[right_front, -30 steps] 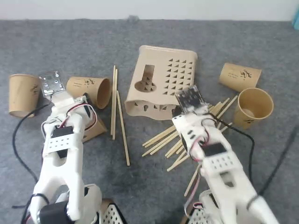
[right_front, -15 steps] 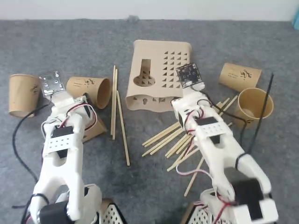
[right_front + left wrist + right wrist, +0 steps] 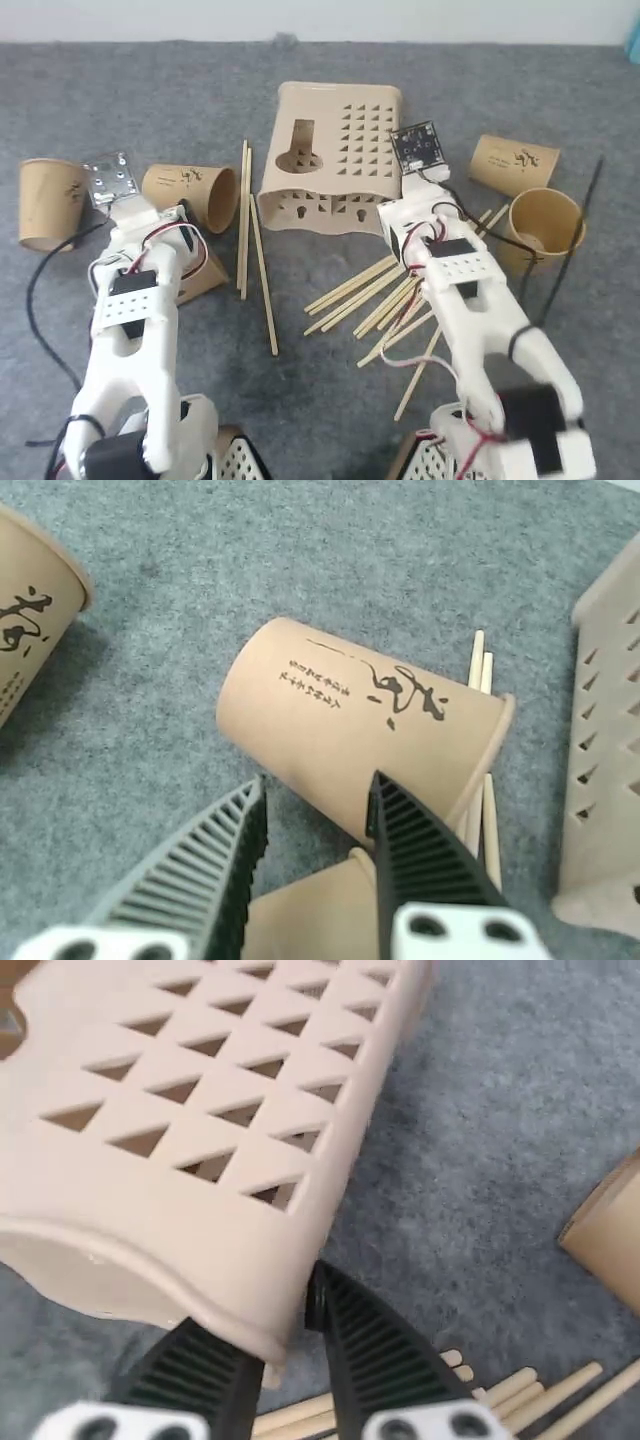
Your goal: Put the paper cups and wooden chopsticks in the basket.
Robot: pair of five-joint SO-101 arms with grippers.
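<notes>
- The basket is not standing ready. It lies tipped over mid-table with a perforated wall facing up. The right gripper is clamped on one corner of its rim, one finger on each side of the wall.
- That corner hold is thin. If the arm tries to swing the basket upright from there, I'd expect the plastic to twist or slip out and flop back down.
- The loose pile of chopsticks lies just beside that same corner. A dragged or dropped basket could sweep them farther apart or pin some underneath.
- The upright paper cup and the lying cup sit on the right, near that arm. A wide swing could knock the standing one over or send the other rolling.
- The left gripper hangs open over a paper cup on its side, its fingers just short of the wall.
- A round cup on grey felt may roll away if one finger touches first, and too hard a squeeze would crush it.
- A second cup lies close under the open jaws, so the fingers could catch it instead, or both cups at once.
- Two chopsticks lie right by that cup's mouth and could get nudged.
- Nothing is in the basket yet, so every item depends on it standing properly.
</notes>
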